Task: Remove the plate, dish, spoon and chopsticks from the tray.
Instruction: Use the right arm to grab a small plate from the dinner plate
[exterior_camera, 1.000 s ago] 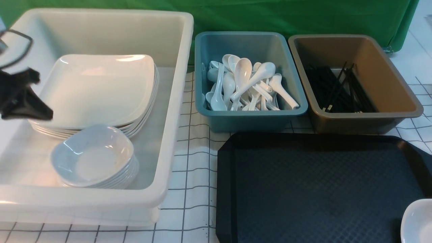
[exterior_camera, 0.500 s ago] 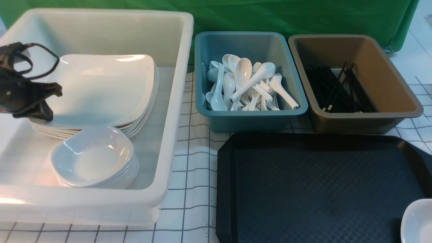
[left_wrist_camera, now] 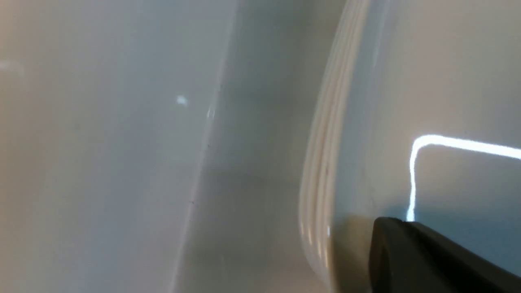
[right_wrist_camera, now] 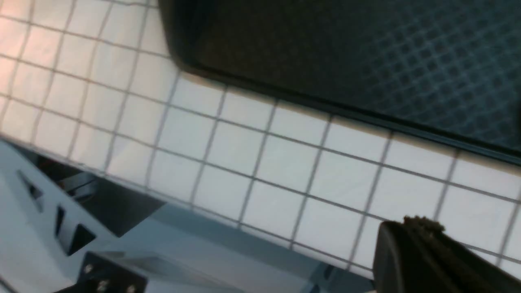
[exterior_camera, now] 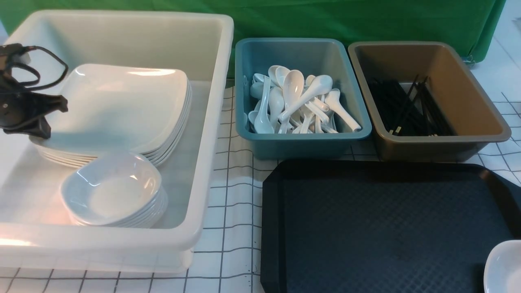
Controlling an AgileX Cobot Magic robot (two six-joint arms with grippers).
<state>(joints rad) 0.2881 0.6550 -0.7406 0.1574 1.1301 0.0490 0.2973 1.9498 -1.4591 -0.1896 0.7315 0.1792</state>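
Taking the white tub (exterior_camera: pixel 205 134) as landmark: the plate (exterior_camera: pixel 118 108) sits inside, topping its stack, the left gripper (exterior_camera: pixel 44 131)'s clenched jaws at its edge. Nudging it on the stack seems in hand; next, back off gently. The right jaws are clenched too. The dish (exterior_camera: pixel 506 266) lies right of the tub, on the tray (exterior_camera: pixel 386 228).

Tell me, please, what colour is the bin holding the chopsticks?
The bin is brown, shown best in the front view.
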